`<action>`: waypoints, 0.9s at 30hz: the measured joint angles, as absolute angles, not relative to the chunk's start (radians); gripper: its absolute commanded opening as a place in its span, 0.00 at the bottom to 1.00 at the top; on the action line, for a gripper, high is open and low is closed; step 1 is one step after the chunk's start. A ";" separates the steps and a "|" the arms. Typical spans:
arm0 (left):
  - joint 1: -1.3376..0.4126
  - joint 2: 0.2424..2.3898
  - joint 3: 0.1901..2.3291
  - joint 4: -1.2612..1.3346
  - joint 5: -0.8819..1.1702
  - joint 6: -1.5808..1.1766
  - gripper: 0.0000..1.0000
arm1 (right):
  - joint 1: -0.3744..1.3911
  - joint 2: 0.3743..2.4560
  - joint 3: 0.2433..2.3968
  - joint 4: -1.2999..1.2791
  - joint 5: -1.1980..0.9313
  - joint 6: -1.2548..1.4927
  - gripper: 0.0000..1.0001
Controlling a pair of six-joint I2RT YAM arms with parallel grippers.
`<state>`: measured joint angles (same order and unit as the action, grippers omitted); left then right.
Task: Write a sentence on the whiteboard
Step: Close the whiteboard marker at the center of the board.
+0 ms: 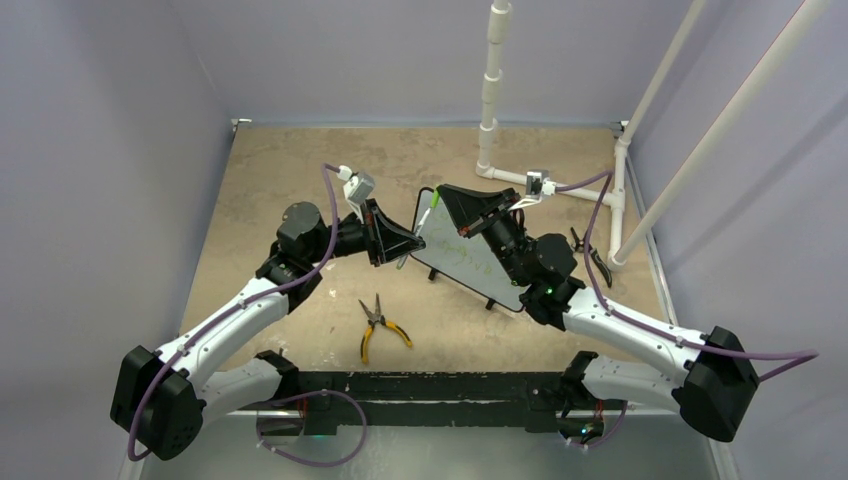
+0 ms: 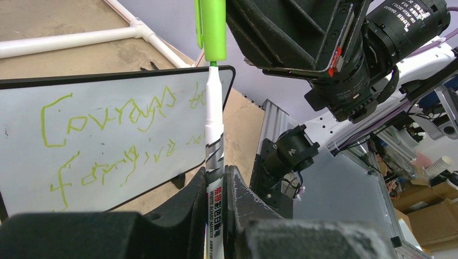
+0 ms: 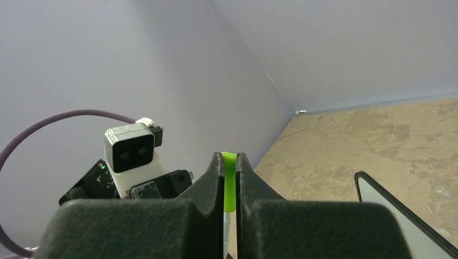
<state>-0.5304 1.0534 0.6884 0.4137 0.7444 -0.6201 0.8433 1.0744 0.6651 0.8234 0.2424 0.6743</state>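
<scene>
Clamping the marker (image 2: 214, 129), the left jaws are shut tight on its barrel. Pliers (image 1: 378, 325) lie on the desk (image 1: 280, 170). The whiteboard (image 1: 462, 262) stands between both arms, green sentence (image 2: 108, 113) on it. Right jaws pinch the green cap (image 3: 229, 181) right at the marker's tip.

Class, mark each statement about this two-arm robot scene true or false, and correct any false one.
1. The left end effector is shut on the white whiteboard marker. True.
2. The small black-framed rectangular whiteboard is blank. False: two rows of green handwriting cover it.
3. The right end effector pinches the bright green plastic marker cap. True.
4. The yellow-handled metal pliers lie on the whiteboard. False: they lie on the brown table, apart from the board and nearer the arm bases.
</scene>
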 measured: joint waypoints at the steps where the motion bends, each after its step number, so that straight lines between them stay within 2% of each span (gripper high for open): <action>1: -0.530 1.053 0.688 0.415 0.744 -0.620 0.00 | 0.843 1.074 0.665 0.824 0.242 0.674 0.00; 27: -0.511 1.029 0.655 0.453 0.721 -0.671 0.00 | 0.869 1.126 0.646 0.868 0.193 0.727 0.00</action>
<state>-0.5114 1.0294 0.6552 0.4526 0.7212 -0.6708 0.8688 1.1263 0.6460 0.8680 0.1932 0.7269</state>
